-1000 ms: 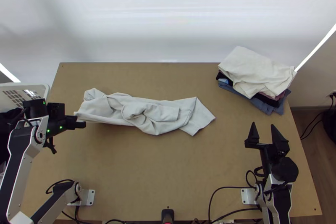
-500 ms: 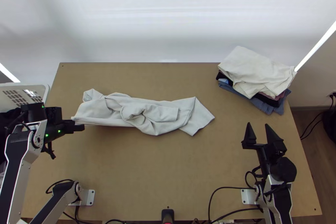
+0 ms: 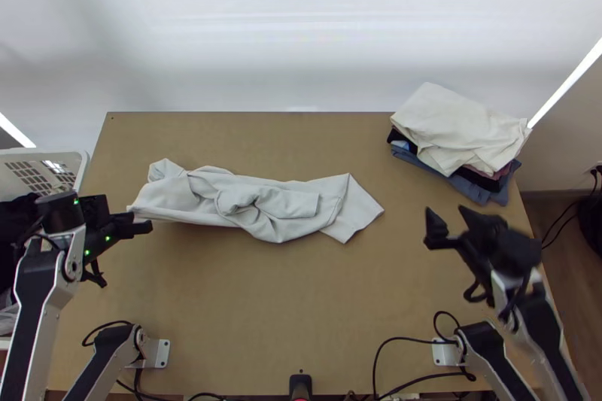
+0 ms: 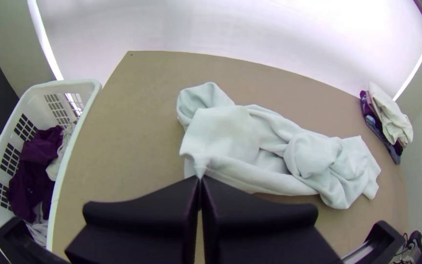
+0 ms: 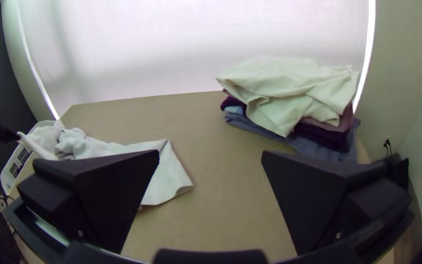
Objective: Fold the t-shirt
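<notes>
Pinched at one end, the bunched t-shirt looks ready to be pulled out

The pale t-shirt (image 3: 290, 204) lies rumpled and lengthwise across the left and middle of the counter (image 3: 301, 288), its sleeves and hem hard to tell apart. The left tool (image 4: 200, 180) has its fingers together, clamped on an edge at the cloth's left end; that edge is raised a little, probably so that the fabric can be drawn open rather than folded over its creases. The right tool (image 5: 211, 154) is apart and holds nothing, near the shirt's loose right end, likely so it can take a second grip and share the stretch. The stack of clothes (image 3: 459, 126) sits at the far right corner, presumably to leave folding room, and the white basket (image 4: 81, 84) stands beside the left edge, perhaps holding laundry to come
</notes>
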Tool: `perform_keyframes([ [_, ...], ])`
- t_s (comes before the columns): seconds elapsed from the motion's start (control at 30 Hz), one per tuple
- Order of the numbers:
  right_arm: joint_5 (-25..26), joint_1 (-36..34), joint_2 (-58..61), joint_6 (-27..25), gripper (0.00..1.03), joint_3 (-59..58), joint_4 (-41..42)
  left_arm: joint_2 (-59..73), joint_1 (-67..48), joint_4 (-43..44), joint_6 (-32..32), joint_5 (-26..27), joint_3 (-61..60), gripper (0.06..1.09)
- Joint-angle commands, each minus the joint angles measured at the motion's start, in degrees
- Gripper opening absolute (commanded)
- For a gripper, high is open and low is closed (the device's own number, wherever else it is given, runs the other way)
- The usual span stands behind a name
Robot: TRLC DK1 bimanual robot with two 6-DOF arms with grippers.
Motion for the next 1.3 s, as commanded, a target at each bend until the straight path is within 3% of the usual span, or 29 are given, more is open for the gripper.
perform_keyframes([
  [0.0, -0.1, 2.0, 9.2, 4.3, 0.98, 7.4, -5.2, -4.4, -0.4, 1.6, -2.4, -0.5, -2.7, 0.09],
  [0.13, -0.1, 6.6, 17.3, 8.6, 0.98, 14.4, -9.5, -9.5, -0.6, 2.8, -2.9, -0.5, -5.9, 0.09],
  [0.23, 0.0, 12.2, 20.1, 8.9, 0.98, 16.5, -9.7, -12.3, -0.6, 3.7, -2.8, -0.5, -8.6, 0.09],
  [0.33, 5.2, 22.2, 21.8, 6.5, 0.98, 17.3, -8.3, -13.9, -0.7, 4.2, -2.6, -0.5, -10.0, 0.09],
  [0.47, 6.8, 29.2, 26.1, 0.7, 0.98, 18.4, -6.2, -14.8, -0.7, 5.9, -2.7, -0.5, -11.5, 0.09],
  [0.7, 13.9, 40.5, 32.8, -16.1, 0.97, 17.4, 1.8, -14.6, -1.8, 8.1, -3.5, -0.5, -12.1, 0.09],
  [0.87, 15.0, 43.6, 37.8, -23.2, 0.76, 16.3, 10.9, -14.3, -1.7, 8.7, -4.0, -0.5, -11.6, 0.09],
  [0.97, 14.9, 44.2, 41.5, -23.9, 0.60, 17.0, 14.7, -14.3, -1.7, 8.7, -4.1, -0.5, -11.5, 0.09],
  [1.2, 14.8, 48.0, 49.8, -22.2, 0.60, 18.4, 19.2, -14.4, -1.5, 8.1, -4.1, -0.6, -11.2, 0.09],
  [1.27, 14.8, 48.6, 52.6, -21.2, 0.67, 20.0, 19.6, -14.4, -1.3, 7.9, -4.1, -0.6, -11.0, 0.09],
])
